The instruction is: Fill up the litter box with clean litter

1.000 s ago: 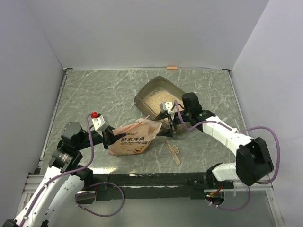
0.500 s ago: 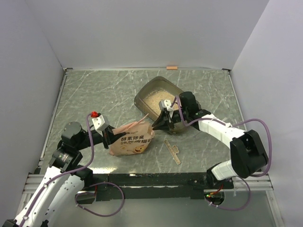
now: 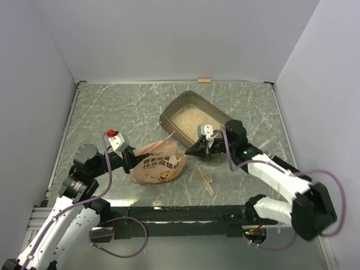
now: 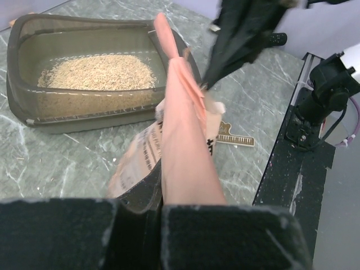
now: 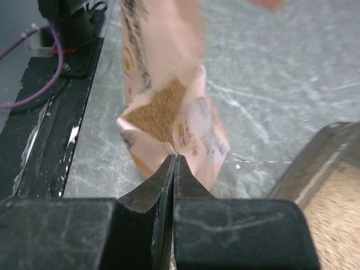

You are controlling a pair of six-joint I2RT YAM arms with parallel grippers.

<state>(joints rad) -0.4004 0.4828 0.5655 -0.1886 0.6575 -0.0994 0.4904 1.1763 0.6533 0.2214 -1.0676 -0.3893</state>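
Litter box (image 3: 185, 98) part-filled; orange bag (image 3: 159, 167), tight in left hand (image 4: 161, 211) and right hand (image 5: 174, 164), now back from its rim.

Tabletop (image 3: 112, 112): dark grey-green, marbled, pale veins. Plain white walls at left (image 3: 28, 112), far (image 3: 169, 39), right (image 3: 320, 84); light even. Small orange tab (image 3: 204, 80) at far edge. Black rail (image 3: 185, 212) along near edge.

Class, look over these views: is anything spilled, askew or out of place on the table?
Nothing looks spilled. The litter box sits askew, diagonal to the edges of the table. A loose tan strip lies on the bare surface near the orange bag, apart from it.
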